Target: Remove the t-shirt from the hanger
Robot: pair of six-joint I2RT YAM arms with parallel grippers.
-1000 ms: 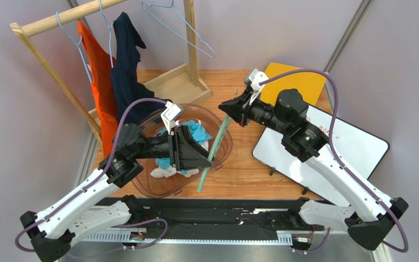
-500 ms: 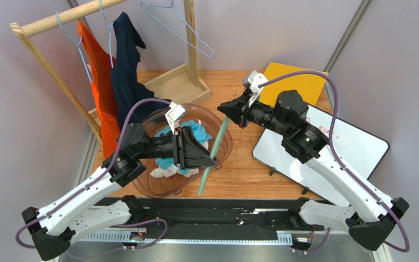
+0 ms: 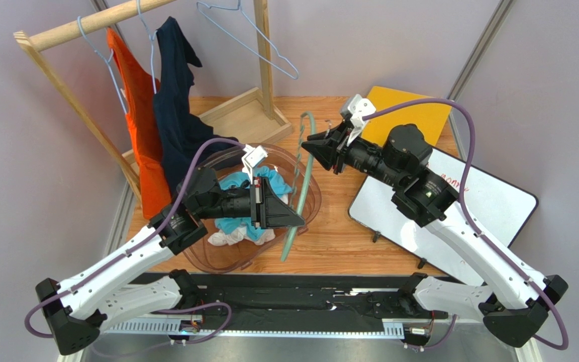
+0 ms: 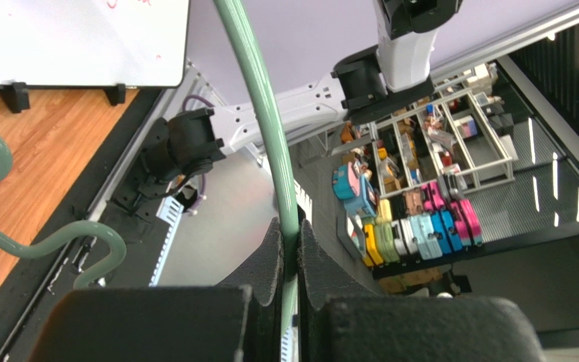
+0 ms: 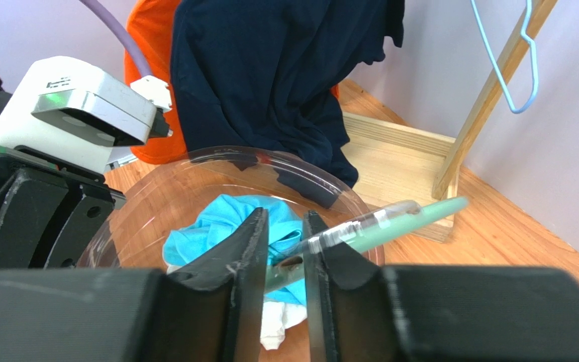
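Observation:
A bare green hanger [image 3: 298, 188] stands steeply over the right rim of a clear bowl [image 3: 217, 264]. My left gripper [image 3: 300, 224] is shut on its lower bar, and the left wrist view shows the green hanger rod [image 4: 258, 98] pinched between the pads of that gripper [image 4: 291, 230]. A blue t-shirt [image 3: 232, 181] lies crumpled in the bowl on a white cloth, off the hanger. My right gripper [image 3: 305, 145] hovers by the hanger's upper end. Its jaws [image 5: 283, 219] stand slightly apart and grip nothing; the hanger [image 5: 406, 219] and t-shirt [image 5: 209, 230] lie beyond them.
A wooden rack [image 3: 81, 26] at the back left carries an orange shirt [image 3: 140, 121], a navy shirt [image 3: 175, 105] and an empty light-blue wire hanger [image 3: 258, 45]. A whiteboard [image 3: 489, 204] and a yellow sheet [image 3: 413, 113] lie to the right.
My left gripper has closed on the green hanger. My right gripper has parted its jaws and let the hanger go. The hanger's upper end now shows its rounded bend.

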